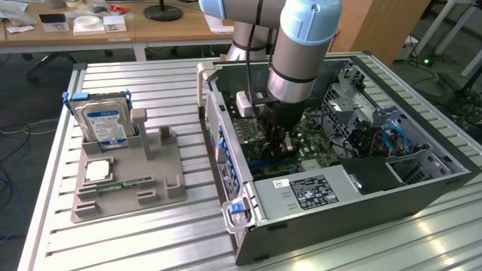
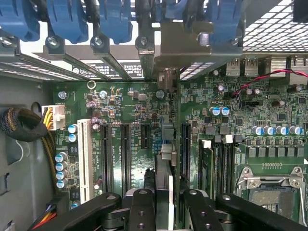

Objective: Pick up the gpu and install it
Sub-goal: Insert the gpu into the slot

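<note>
Exterior view: reaching straight down into the open case (image 1: 339, 209) on the slatted table (image 1: 150, 237), jaws low over the motherboard (image 1: 305, 135). To the exterior view's left of the case, on a grey tray (image 1: 150, 169): hard drive (image 1: 105, 125) standing upright, memory stick (image 1: 121, 184) lying flat.

Wrist view: jaws clamped on the gpu (image 2: 167, 144), seen edge-on, upright over the board among the black slots (image 2: 107, 154). Far end up against a grey metal plate (image 2: 192, 48) beneath the blue clips (image 2: 115, 19). Cannot tell whether seated in a slot or just above one.
</note>
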{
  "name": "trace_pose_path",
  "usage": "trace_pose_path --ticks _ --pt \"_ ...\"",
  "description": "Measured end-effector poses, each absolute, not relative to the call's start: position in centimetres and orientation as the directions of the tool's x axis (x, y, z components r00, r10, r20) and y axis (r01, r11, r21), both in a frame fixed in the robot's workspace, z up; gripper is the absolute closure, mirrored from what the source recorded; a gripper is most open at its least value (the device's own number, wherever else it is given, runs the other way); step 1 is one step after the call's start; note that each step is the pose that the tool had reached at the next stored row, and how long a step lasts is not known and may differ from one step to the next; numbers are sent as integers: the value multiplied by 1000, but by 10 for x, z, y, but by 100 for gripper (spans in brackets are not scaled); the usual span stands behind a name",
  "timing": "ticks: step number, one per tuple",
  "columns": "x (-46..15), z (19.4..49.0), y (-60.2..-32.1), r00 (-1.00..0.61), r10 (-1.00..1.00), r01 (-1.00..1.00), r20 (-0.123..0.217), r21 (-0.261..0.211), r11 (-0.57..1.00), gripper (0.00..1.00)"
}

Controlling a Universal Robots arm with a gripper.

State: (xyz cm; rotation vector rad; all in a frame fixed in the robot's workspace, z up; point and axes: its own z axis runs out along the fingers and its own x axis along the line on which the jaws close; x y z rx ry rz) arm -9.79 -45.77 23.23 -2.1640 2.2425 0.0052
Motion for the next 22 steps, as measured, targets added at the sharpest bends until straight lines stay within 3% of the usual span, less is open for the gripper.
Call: trace_pose_path --ticks 22 --pt "-97 238 -458 -35 -999 -999 -22 -22 36 73"
